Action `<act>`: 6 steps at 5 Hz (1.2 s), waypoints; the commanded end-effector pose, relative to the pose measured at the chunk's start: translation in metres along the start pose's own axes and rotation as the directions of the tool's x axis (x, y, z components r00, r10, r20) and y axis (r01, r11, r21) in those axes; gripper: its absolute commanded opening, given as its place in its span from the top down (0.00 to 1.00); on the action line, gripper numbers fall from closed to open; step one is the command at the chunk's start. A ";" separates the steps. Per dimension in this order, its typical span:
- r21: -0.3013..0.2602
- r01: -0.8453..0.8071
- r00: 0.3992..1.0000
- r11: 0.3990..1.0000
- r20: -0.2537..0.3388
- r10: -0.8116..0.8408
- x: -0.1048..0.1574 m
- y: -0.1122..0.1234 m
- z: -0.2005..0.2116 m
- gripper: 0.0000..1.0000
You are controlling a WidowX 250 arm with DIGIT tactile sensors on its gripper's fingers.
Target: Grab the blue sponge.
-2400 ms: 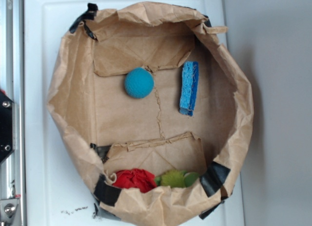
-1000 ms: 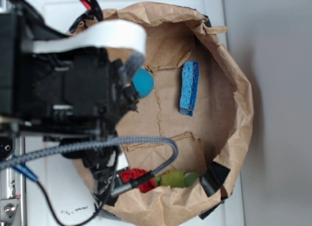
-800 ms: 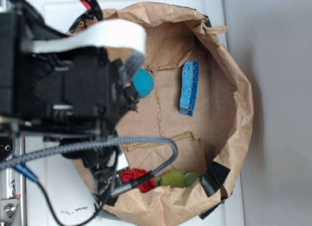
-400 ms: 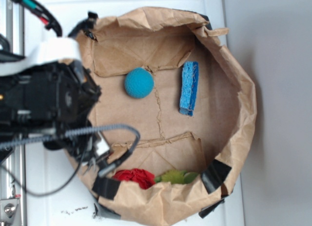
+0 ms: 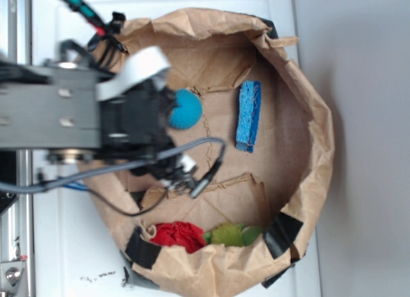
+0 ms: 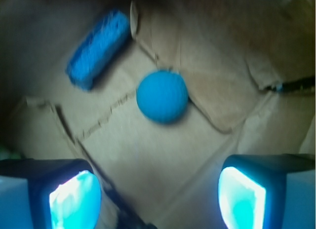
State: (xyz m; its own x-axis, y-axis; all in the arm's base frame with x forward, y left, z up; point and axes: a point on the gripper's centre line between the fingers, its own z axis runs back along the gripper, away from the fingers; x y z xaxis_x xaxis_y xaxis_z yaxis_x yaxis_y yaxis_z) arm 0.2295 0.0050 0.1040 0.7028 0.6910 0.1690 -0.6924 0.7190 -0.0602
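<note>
step: approach phase, by the look of it; the gripper (image 6: 158, 197) hangs inside the paper bag (image 5: 317, 127) with nothing between its spread pads, well short of its target.
arm: the black arm (image 5: 70, 121), trailing a braided cable, fills the left of the exterior view.
ball: a round teal knitted ball (image 6: 162, 96) sits nearest the gripper, partly hidden under the arm from outside.
sponge: the blue sponge (image 5: 248, 116), a narrow porous slab with rough edges, lies flat on the bag floor to the right of the ball, untouched.
bag: crumpled brown paper, rim rolled, patched with black tape.
extras: a red cloth lump (image 5: 177, 235) and a green item (image 5: 232, 235) rest near the lower rim.
next move: probably travel past the ball, align over the slab's narrow width, descend, close.
</note>
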 end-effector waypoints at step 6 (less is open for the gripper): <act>-0.037 -0.079 0.995 0.996 0.050 0.080 0.071 -0.067 -0.068 0.00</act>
State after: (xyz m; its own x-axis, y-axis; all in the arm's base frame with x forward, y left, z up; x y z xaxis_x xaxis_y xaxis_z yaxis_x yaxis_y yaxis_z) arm 0.3254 0.0068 0.0354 0.6503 0.7407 0.1686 -0.7433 0.6662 -0.0601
